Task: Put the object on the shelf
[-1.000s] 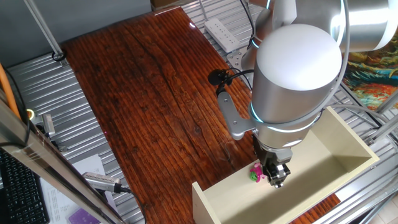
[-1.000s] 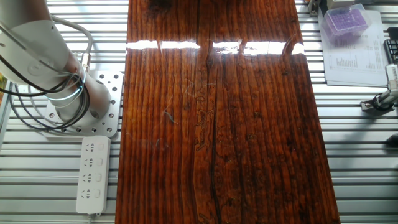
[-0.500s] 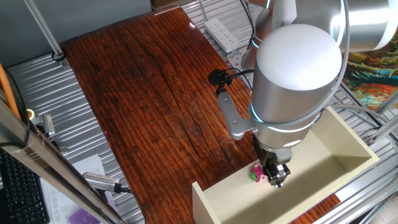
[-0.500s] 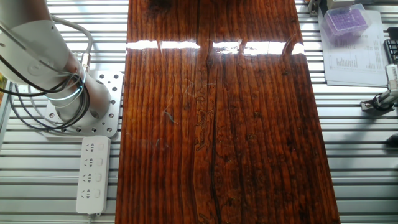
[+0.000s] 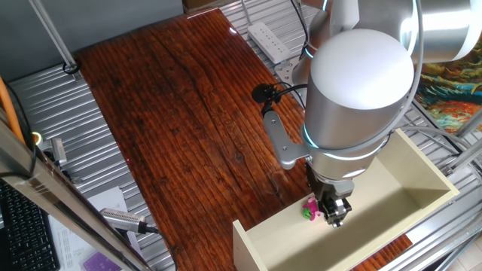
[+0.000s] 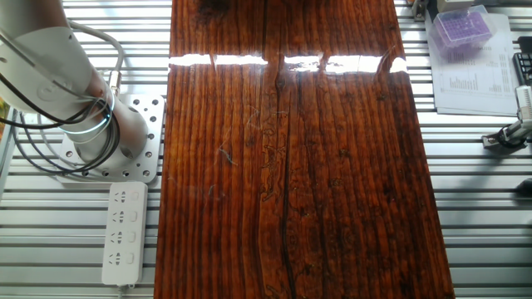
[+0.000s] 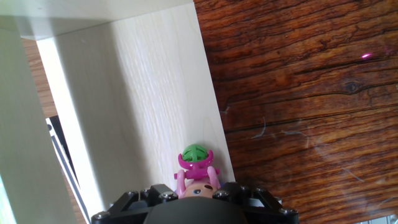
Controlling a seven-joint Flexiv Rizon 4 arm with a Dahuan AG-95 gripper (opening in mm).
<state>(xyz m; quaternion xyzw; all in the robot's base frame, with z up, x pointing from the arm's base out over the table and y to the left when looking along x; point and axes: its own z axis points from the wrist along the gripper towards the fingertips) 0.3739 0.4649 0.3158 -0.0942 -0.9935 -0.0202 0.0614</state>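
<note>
The tiny pink doll toy [image 5: 309, 209] with a green and purple bit lies at the tabletop-side edge of the cream shelf [image 5: 410, 177], on its inner panel. My gripper [image 5: 334, 217] reaches down into the shelf right beside the toy. In the hand view the toy [image 7: 194, 163] sits on the shelf's pale panel [image 7: 137, 93], its round head pressed into my black gripper [image 7: 198, 194], which looks shut on it. The fingertips themselves are hidden. The other fixed view shows neither gripper, toy nor shelf.
The dark wooden tabletop [image 5: 173, 113] stretches left of the shelf. A white power strip [image 5: 269, 39] lies by the arm's base [image 6: 100, 137] and also shows in the other fixed view [image 6: 123, 232]. A purple box [image 6: 460, 25] on papers and a metal tool [image 5: 124, 220] lie off the table.
</note>
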